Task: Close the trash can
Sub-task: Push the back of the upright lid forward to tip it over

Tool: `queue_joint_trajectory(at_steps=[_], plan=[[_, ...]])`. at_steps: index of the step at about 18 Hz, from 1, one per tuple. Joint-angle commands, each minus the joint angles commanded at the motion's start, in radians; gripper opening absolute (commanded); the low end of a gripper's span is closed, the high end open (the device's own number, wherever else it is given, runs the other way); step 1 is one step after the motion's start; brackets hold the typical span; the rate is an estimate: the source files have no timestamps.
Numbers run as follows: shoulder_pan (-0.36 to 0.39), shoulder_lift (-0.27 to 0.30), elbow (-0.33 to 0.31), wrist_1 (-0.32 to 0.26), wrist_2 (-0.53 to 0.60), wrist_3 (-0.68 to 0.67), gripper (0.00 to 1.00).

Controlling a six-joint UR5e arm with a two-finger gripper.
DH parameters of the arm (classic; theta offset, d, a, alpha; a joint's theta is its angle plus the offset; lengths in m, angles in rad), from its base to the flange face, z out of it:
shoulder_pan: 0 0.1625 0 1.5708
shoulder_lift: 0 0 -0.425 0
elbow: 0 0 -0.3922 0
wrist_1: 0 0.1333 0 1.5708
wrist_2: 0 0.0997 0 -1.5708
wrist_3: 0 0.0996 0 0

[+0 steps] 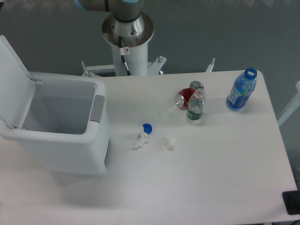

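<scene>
Large white bin (65, 140) at the left end of the table (211, 187), lid (14, 79) swung up and back on hinges along the far-left edge, mouth wide open, inside apparently bare. Grey tab (98, 108) on the rim facing the table's middle. Task not yet started. Only the arm's base column (127, 42) and a bit of an upper joint in view at the top; gripper out of frame, so no telling whether fingers are spread or together. Judged by looks: thin moulded plastic, light and fairly stiff, smooth enough to slip under a pad; lid likely to swing freely on its hinges and drop the rest of the way once tipped past upright. Best contact probably not a pinch at all but a push on the lid's back face near its high free edge, away from the hinge, driving it over toward the tab. Risk of the light bin sliding or tipping if shoved low or hard. Elsewhere, well apart from the bin: blue cap (147, 127), two crumpled paper bits (140, 139), red can (187, 95), small clear bottle (195, 107), blue bottle (241, 90).
</scene>
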Motion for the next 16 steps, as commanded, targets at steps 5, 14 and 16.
queue_joint_trajectory(at_steps=[5, 14, 16], plan=[[0.021, 0.003, -0.009, -0.002, 0.015, 0.0, 0.11], [0.098, 0.015, -0.009, -0.003, 0.017, 0.0, 0.11], [0.123, 0.015, -0.009, -0.003, 0.017, 0.0, 0.11]])
